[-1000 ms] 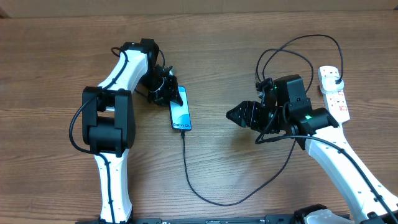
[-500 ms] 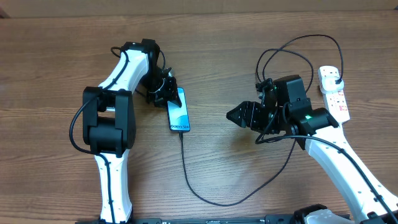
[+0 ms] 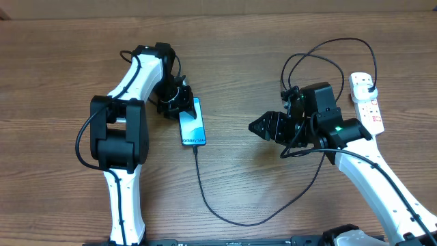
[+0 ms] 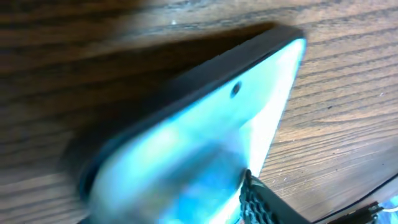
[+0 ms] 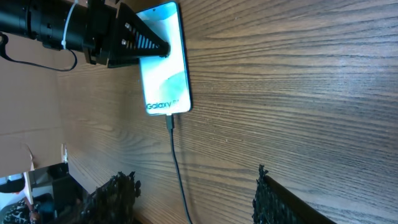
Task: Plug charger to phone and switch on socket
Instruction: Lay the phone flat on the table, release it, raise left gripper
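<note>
The phone [image 3: 192, 124] lies on the wooden table, screen lit, "Galaxy" at its near end; it also shows in the right wrist view [image 5: 163, 68] and fills the left wrist view [image 4: 205, 143]. The black charger cable [image 3: 205, 195] is plugged into the phone's near end [image 5: 170, 120] and loops right to its white plug [image 3: 369, 85] in the white socket strip [image 3: 372, 113]. My left gripper [image 3: 179, 102] is opening at the phone's far end; one finger [image 4: 261, 202] touches its edge. My right gripper [image 3: 259, 126] is open and empty, right of the phone, above the cable [image 5: 177, 162].
Black cable loops [image 3: 321, 58] curve over the table behind the right arm. The socket strip lies near the right table edge. The left arm's base [image 3: 153, 241] stands left of the phone.
The phone's near end has swung left with the left gripper, and the cable followed. The right arm has not moved.
</note>
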`<state>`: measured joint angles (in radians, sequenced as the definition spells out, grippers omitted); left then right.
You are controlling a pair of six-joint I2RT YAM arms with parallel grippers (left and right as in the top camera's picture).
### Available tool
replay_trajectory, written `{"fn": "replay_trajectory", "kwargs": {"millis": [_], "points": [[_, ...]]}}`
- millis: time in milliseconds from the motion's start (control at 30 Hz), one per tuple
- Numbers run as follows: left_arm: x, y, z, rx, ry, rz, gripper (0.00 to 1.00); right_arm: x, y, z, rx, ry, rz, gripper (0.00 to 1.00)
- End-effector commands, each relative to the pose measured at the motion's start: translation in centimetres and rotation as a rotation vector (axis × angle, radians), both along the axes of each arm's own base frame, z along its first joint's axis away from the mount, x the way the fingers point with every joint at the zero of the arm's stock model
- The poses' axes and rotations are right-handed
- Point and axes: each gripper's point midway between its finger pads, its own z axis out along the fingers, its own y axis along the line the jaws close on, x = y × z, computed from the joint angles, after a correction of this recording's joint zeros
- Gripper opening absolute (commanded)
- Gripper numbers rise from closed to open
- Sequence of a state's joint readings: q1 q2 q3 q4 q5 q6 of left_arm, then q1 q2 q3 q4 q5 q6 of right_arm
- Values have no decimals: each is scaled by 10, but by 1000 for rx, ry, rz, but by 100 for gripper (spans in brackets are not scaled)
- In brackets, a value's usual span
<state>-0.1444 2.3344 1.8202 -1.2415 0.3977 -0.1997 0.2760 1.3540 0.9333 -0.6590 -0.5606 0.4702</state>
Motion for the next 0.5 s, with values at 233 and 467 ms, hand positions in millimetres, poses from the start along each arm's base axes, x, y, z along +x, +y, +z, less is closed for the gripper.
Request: {"fn": "replay_trajectory", "kwargs": {"millis": [233,467], "points": [[0,16,-13,96,1,-12,53,5,-1,7,-5,-25,-3,63],[4,18,-7,93,-7,-5,45,4,-1,6,-15,-37,17,63]]}}
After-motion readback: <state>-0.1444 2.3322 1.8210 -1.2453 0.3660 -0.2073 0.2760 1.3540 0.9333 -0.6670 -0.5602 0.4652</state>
